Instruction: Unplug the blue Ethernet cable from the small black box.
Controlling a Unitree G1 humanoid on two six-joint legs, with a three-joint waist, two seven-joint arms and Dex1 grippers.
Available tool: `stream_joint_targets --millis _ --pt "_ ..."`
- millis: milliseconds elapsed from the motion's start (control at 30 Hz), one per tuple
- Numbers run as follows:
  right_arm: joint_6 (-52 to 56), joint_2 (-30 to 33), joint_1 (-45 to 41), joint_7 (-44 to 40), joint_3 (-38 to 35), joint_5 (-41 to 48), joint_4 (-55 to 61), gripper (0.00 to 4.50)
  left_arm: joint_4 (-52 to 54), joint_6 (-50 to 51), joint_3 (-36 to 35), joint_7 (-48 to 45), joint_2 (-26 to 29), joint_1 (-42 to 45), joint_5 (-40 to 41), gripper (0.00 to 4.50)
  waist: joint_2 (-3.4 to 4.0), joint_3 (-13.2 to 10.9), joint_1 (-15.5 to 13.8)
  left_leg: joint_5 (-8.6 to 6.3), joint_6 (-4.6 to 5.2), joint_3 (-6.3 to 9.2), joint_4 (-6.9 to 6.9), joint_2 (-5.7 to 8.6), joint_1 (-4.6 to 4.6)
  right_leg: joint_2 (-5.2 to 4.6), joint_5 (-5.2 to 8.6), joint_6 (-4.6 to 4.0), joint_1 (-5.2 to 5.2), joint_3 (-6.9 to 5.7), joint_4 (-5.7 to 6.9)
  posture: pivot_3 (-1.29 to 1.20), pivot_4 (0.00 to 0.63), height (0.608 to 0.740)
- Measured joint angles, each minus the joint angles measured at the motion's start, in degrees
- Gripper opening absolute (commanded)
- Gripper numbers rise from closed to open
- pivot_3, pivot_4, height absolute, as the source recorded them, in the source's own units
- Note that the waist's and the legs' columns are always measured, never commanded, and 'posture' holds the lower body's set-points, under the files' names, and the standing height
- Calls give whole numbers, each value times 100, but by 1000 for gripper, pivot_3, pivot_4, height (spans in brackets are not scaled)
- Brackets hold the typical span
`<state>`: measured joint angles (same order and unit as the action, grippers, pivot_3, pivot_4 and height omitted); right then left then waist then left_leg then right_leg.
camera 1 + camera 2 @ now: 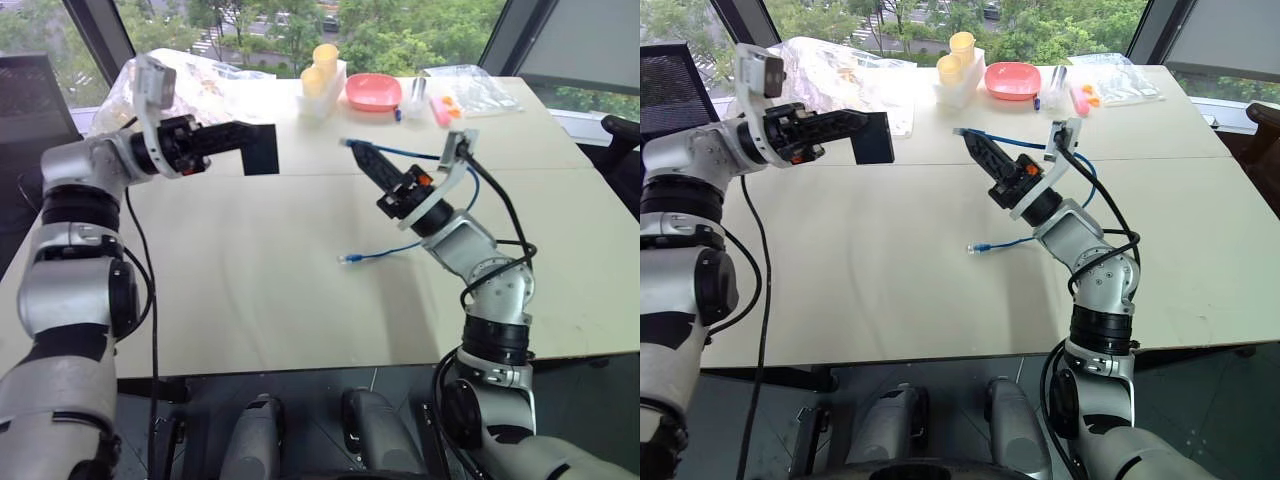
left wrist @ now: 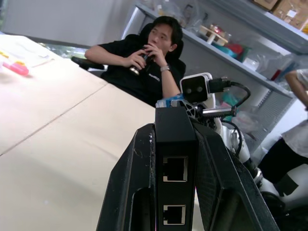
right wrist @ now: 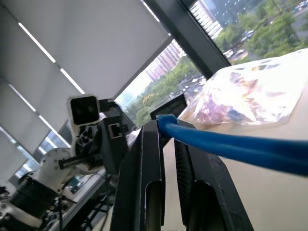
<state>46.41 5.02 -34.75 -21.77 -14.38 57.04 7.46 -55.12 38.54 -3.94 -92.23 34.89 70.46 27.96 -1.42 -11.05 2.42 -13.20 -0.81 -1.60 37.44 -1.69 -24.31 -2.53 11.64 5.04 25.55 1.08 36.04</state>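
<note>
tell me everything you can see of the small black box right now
The small black box is a matte black, flat, squarish block that looks like plastic. The left tool is shut on it and holds it up above the pale table, apart from the surface. The left wrist view shows one narrow face with two square ports stacked one above the other, both empty. No cable is plugged in; the blue Ethernet cable is apart from it, clamped in the right tool.
</note>
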Motion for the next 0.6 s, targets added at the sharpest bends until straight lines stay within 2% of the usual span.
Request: stream_joint_targets --millis 200,333,500,600 --pt "-24 1 0 39 58 44 -2 82 145 36 27 2 -31 -52 -13 503 0 0 0 0 0 0 0 0 -2 0 0 0 0 0 -2 0 150 740" --pt "-159 283 128 328 -152 -157 -284 82 419 -515 146 342 -171 -357 -383 503 0 1 -40 0 0 0 1 2 2 -6 0 0 -6 0 -3 0 150 740" --pt "-251 1030 322 1200 -165 -1418 -1571 82 969 -1763 159 1687 -1002 -1175 -836 503 0 1 -151 0 0 -14 5 6 -4 -10 0 0 0 13 -8 0 150 740" --pt "-312 1193 327 1325 -173 -1795 -1920 1242 1257 -2208 160 2266 -1377 -1488 -972 503 0 1 -150 0 0 -15 3 7 -7 -6 -1 1 5 17 -8 0 150 740"
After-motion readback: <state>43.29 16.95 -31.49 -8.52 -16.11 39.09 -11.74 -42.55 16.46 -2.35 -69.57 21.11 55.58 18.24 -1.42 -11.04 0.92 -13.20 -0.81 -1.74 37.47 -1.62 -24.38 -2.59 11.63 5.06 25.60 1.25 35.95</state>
